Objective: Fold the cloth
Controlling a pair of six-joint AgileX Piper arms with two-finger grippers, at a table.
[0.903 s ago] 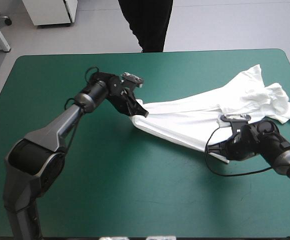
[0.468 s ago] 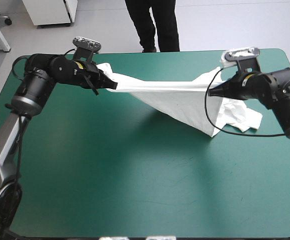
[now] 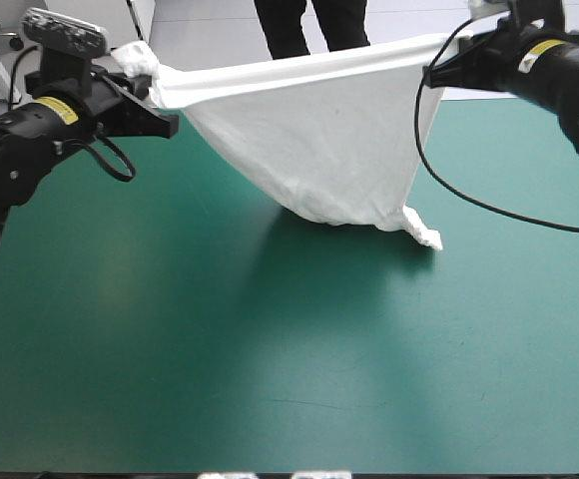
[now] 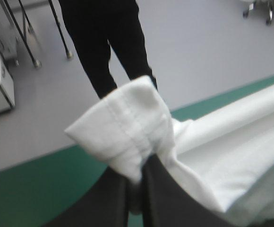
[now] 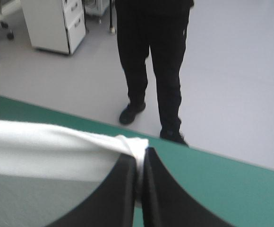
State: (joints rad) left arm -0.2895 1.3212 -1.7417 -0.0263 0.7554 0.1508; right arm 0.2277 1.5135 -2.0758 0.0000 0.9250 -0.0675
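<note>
Honestly, no fold yet: the black-finned left gripper (image 3: pixel 167 124) and right gripper (image 3: pixel 432 76) just pinch the white short-sleeved T-shirt (image 3: pixel 314 135), stretched above the teal-green table cover (image 3: pixel 270 349).

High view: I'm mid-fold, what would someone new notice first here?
The white T-shirt hangs like a hammock over the table's far side, stretched between the two raised arms. The left hand pinches one end, with a stitched hem bunched past its fingers, and the right hand pinches the other. The shirt's lowest corner droops to the teal-green cover, touching it or just above it.
</note>
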